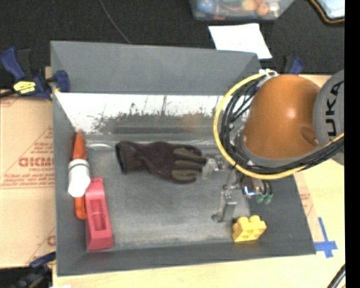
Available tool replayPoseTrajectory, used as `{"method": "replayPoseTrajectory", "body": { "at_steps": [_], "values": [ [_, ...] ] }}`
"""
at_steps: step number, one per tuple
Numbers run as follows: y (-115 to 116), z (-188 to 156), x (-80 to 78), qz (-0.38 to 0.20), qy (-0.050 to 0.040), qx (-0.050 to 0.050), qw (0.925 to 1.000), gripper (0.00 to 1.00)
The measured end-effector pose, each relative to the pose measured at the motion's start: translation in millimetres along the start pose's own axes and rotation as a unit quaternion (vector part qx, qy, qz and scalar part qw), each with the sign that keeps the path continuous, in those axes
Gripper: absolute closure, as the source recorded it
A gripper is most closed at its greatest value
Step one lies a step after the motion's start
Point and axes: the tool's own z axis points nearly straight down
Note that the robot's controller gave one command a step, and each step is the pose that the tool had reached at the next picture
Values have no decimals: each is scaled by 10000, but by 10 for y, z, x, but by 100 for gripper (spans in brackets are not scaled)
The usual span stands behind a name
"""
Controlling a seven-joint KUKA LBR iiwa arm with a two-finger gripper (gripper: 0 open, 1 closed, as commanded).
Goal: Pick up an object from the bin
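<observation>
From my screen I look down into the grey bin point(168, 218). A dark brown glove point(159, 159) lies flat on the floor of the bin, close to the back wall, and I use it as my mark for everything else.

The gripper point(223, 204) is down inside the bin, just past the finger end of the glove and a bit nearer the front wall. It looks like a thin metal piece hanging low over the bare floor. I cannot tell if it is wide or narrow, and I cannot see anything held in it. It is near the glove, but I cannot tell if it touches it.

The two things closest to the gripper are the glove and a yellow block point(248, 229). The yellow block sits farther out from the glove's finger end than the gripper, near the front wall of the bin. It has little bumps on top. It is just beside the gripper, but I see a small gap between them.

Above the gripper is the arm's big round orange cover point(282, 116), with a loop of cables point(219, 122) going round it. It hangs over the part of the bin beyond the glove's finger end.

On the other side, past the cuff end of the glove, three things lie along the side wall. An orange stick point(78, 146) lies along that wall. A white tube point(78, 177) rests on top of it. A pink block point(98, 215) lies right beside them, closer to the front wall than the glove is. These three are well apart from the gripper.
</observation>
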Motion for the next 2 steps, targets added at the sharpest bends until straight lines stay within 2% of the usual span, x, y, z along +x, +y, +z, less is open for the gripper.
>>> {"method": "replayPoseTrajectory", "body": {
  "at_steps": [1, 2],
  "values": [
    [0, -43, -15, 0, -43, 0, 10000, 0],
    [319, 1585, -1071, 33, -46, -9, 10000, 0]
  ]
}}
